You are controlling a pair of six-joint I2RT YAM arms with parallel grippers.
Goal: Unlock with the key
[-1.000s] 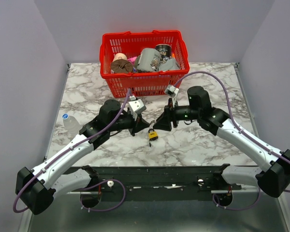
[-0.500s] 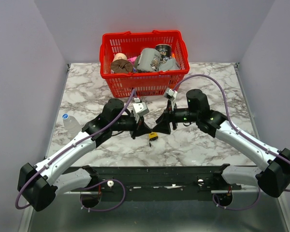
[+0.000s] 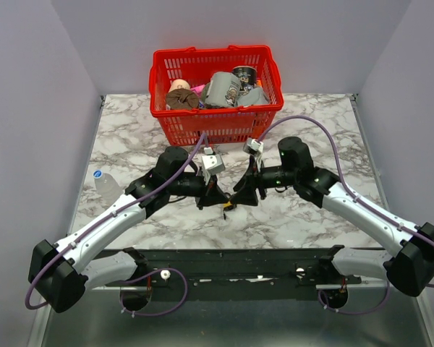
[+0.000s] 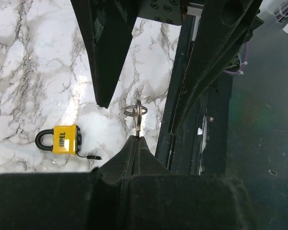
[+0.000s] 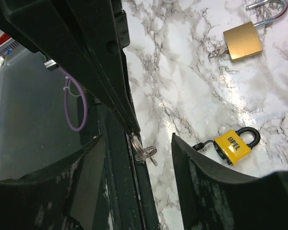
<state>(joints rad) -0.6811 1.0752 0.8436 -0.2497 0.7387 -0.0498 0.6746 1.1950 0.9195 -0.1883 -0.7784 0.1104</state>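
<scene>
My left gripper [image 4: 137, 139] is shut on the key [image 4: 137, 117], a slim grey metal key with a small ring, and holds it above the table. In the right wrist view the key [image 5: 145, 152] sticks out of the left fingertips, between the two spread fingers of my open, empty right gripper [image 5: 139, 143]. The small yellow-and-black padlock [image 4: 63, 140] lies flat on the marble, apart from the key; it also shows in the right wrist view [image 5: 234, 145]. In the top view the two grippers meet tip to tip [image 3: 229, 196], with the padlock [image 3: 226, 207] peeking out below them.
A plain brass padlock [image 5: 243, 39] lies on the marble farther off. A red basket [image 3: 210, 50] with several items stands at the back. A clear bottle [image 3: 105, 184] lies at the left table edge. The dark metal rail [image 3: 224, 256] runs along the near edge.
Both arms have closed in on each other above the yellow padlock. The left gripper's tip with the key now sits between the right gripper's fingers, and the padlock is mostly covered from above.
</scene>
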